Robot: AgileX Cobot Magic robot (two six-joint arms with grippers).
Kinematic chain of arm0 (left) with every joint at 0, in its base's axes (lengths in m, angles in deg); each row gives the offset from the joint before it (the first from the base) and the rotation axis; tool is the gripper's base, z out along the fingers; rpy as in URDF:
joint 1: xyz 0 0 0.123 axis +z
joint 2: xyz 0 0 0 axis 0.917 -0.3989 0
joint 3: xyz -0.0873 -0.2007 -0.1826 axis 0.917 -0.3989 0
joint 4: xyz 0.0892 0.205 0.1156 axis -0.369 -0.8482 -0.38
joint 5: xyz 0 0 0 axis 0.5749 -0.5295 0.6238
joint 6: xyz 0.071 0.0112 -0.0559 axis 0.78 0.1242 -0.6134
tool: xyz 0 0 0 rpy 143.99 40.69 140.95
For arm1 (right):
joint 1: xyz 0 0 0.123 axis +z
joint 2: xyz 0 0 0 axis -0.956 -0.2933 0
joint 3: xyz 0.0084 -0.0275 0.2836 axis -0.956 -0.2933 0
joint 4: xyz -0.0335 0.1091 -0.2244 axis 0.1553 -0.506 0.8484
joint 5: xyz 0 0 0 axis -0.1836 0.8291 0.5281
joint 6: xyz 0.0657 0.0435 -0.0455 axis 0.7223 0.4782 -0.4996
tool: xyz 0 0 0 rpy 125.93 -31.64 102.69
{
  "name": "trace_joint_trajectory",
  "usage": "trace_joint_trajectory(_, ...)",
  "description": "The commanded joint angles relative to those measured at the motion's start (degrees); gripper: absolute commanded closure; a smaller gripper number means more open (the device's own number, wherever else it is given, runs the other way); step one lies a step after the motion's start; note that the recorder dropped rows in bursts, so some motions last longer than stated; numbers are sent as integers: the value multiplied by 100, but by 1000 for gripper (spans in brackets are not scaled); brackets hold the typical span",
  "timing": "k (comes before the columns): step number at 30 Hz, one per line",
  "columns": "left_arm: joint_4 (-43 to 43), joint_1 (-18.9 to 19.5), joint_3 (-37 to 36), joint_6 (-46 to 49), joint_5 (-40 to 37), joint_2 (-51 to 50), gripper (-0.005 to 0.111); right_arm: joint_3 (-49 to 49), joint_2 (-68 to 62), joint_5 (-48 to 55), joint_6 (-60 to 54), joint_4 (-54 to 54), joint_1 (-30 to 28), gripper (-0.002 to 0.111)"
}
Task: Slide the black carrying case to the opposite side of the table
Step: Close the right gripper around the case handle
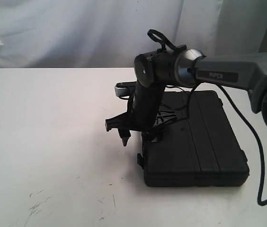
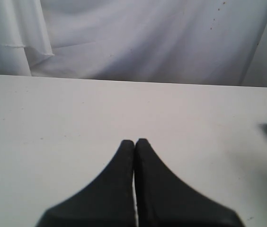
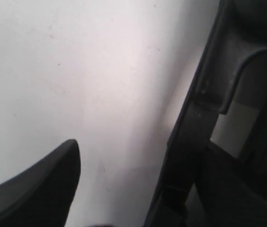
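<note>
Right gripper [image 1: 138, 136] spread open astride the case's [image 1: 200, 142] handle edge
One finger [image 3: 39, 189] hangs clear of it over the table [image 1: 43, 142], nothing clamped; case lies toward the table's right edge; left gripper [image 2: 134, 144] pressed closed, empty

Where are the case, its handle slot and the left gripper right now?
case [image 1: 204, 142], exterior view, on the ribbed lid.
handle slot [image 3: 230, 126], right wrist view, in the cut-out opening.
left gripper [image 2: 134, 143], left wrist view, where the closed fingertips meet.
</note>
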Motion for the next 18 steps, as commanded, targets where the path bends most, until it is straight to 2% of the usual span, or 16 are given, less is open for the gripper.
trace_joint_trajectory(1, 3, -3, -24, 4, -11, 28, 107, 14, -11, -19, 150, 50, 57, 54)
trace_joint_trajectory(6, 3, -3, -24, 4, -11, 28, 107, 14, -11, 15, 315, 144, 84, 72)
trace_joint_trajectory(7, 3, -3, -24, 4, -11, 28, 107, 14, -11, 29, 360, 144, 94, 78)
trace_joint_trajectory(8, 3, -3, -24, 4, -11, 28, 107, 14, -11, 29, 372, 144, 107, 92)
trace_joint_trajectory(10, 3, -3, -24, 4, -11, 28, 107, 14, -11, -64, 402, 144, 107, 108)
trace_joint_trajectory(18, 3, -3, -24, 4, -11, 28, 107, 247, 159, -441, 520, -559, 157, 108)
